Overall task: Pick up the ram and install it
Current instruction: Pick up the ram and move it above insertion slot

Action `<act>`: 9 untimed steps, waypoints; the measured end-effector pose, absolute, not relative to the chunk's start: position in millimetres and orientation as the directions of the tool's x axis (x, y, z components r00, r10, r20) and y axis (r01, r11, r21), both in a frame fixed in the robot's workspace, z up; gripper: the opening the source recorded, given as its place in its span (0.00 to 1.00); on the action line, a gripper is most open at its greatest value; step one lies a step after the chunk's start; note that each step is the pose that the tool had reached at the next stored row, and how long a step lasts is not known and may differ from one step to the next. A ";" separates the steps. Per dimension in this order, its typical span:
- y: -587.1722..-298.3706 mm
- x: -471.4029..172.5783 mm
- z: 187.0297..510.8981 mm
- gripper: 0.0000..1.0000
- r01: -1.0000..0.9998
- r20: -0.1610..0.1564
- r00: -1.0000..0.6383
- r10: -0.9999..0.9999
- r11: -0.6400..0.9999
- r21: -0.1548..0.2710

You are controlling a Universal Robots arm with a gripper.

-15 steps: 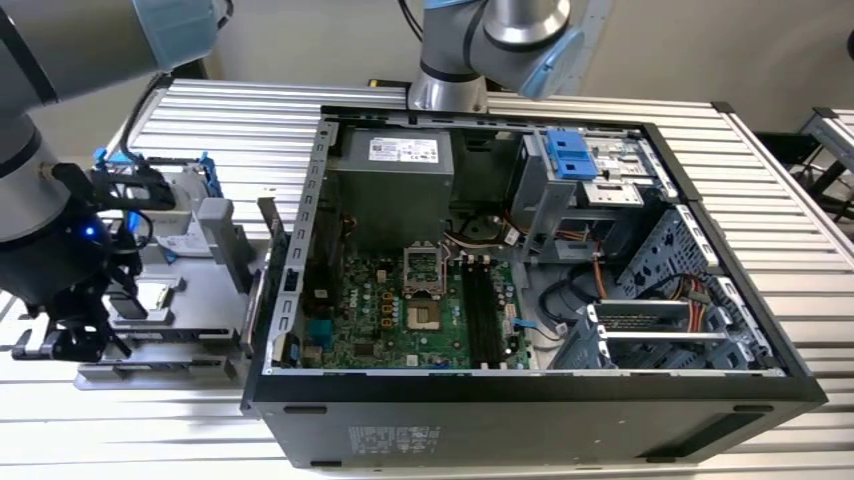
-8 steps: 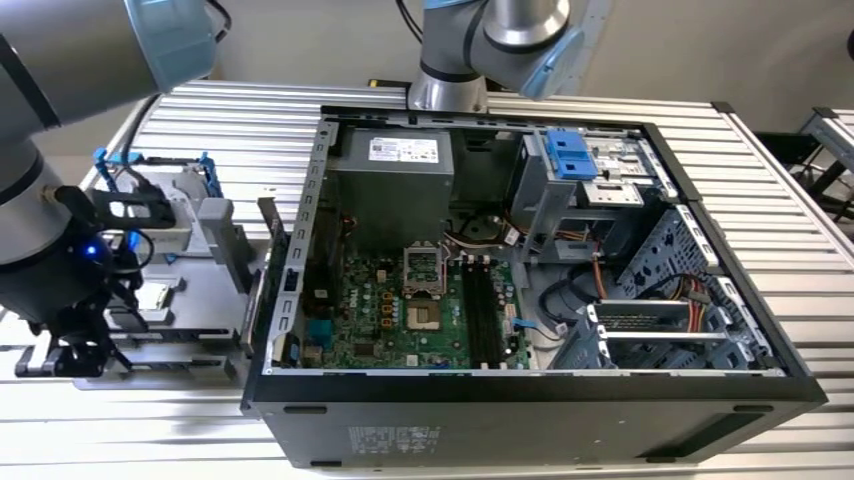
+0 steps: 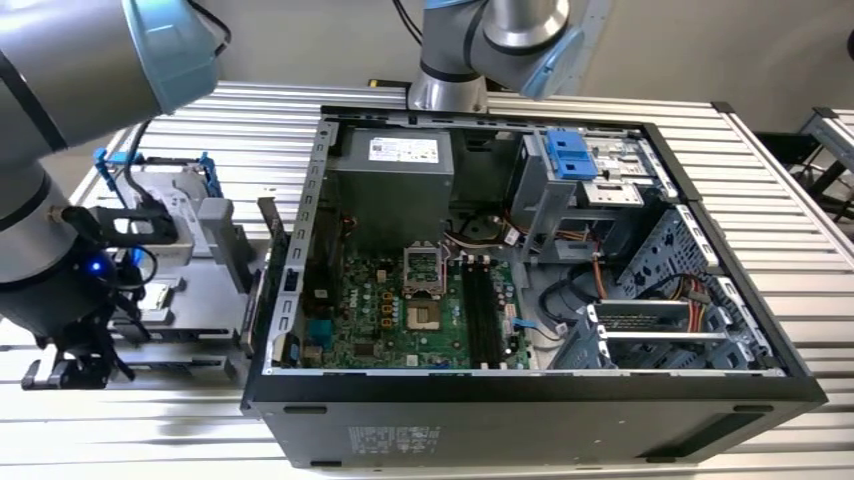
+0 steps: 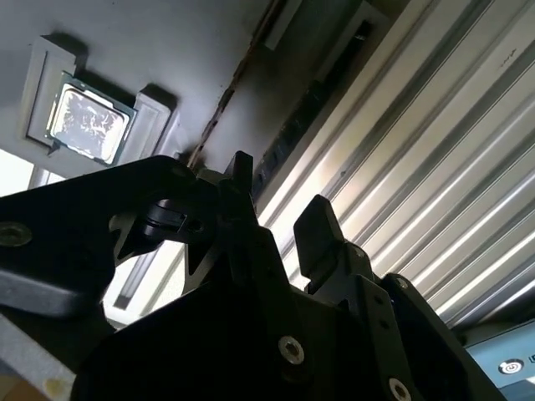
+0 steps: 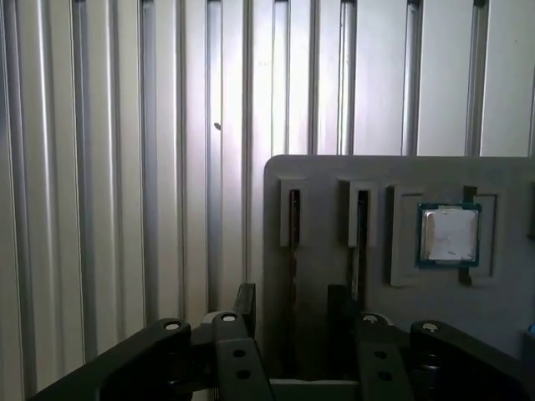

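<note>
Holds hand (image 5: pixel 291 294) released in the first wrist view, just over the ram (image 5: pixel 294 219). Finds it edge-on in a gray tray (image 5: pixel 326 171) slot, near the processor (image 5: pixel 450 235).

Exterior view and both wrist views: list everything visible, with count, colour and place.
computer case: one, black, open, on the table
motherboard: one, green, inside the case
power supply: one, grey, inside the case
holder plate: one, grey, on the table at the exterior view's left of the case
ram: seemingly two sticks, dark, on edge in the holder plate's narrow slots
processor chip: one, silver, in a recess beside those slots
hard drive: one, silver in a blue bracket, at the exterior view's left of the case
table: one, silver, slatted, under everything
arm: one, grey with blue caps, exterior view's left
gripper: one, black, open, near the ram slots
</note>
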State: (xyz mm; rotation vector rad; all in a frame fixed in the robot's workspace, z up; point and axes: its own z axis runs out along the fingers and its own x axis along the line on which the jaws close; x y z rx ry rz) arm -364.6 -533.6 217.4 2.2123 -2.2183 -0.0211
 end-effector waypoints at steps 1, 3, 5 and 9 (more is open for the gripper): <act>-533.7 -364.6 215.8 1.00 -1.000 -0.003 -0.003 -1.000 0.003 0.016; -533.7 -364.5 209.3 1.00 -1.000 -0.003 -0.003 -1.000 0.003 0.016; -533.4 -364.5 205.6 1.00 -1.000 -0.003 -0.003 -1.000 0.003 0.016; -531.6 -364.6 199.7 1.00 -1.000 -0.002 -0.003 -1.000 0.003 0.016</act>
